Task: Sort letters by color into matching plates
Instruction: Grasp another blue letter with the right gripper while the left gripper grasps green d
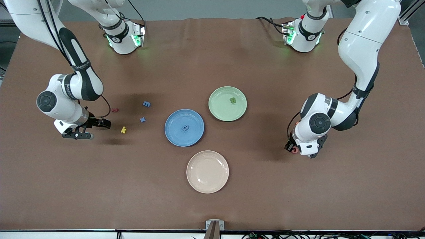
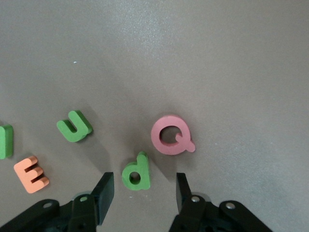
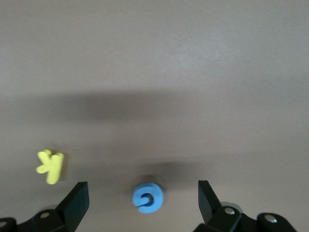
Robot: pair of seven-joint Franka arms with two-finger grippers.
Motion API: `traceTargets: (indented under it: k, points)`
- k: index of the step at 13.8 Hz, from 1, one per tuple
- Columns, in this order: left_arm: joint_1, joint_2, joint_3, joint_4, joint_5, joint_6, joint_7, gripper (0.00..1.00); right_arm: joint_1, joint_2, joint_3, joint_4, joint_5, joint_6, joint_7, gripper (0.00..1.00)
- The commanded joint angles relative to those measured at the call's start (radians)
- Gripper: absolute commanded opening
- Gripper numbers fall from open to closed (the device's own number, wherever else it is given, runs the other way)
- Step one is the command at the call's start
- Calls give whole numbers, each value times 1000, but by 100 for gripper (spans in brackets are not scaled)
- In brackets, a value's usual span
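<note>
two plates sit mid-table, close but not touching: the blue plate with one blue letter in it, and the pale green plate, farther from the front camera, with one green letter in it. a cream plate lies nearest the camera.

toward the right arm's end lie a blue m, a blue x, a yellow k and a small red letter. the right gripper hangs low there, wrist bent down, jaws wide apart and gripping nothing, with a blue c on the table between its fingers.

the left arm is folded down at its own end, and the left gripper is low over the table, jaws partly open, straddling a green d without touching it. near it lie a pink q, a green u, an orange e and another green piece cut off at the edge of the left wrist view.
</note>
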State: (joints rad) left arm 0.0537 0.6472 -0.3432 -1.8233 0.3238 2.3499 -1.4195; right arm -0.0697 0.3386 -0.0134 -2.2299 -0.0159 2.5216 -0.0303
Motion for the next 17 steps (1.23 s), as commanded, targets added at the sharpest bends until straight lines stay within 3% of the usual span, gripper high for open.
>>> traceTargets:
  k: [1,7,13,15,17]
  points:
    - [-6,17,0,22,23,-11,-32,60,-25,-24,23,-74,-9,71,-19,100]
    - [-2,23,4,22,24,-9,-32,60,-24,16,21,-116,-7,128,-19,95]
    - [-2,37,6,25,24,-9,-32,52,-25,42,21,-113,-9,131,-19,75]
    - [-2,37,6,25,24,-9,-24,38,-27,49,21,-108,-9,138,-19,73]
    - [-3,35,4,25,24,-9,-22,8,-27,54,21,-108,-9,144,-19,69]
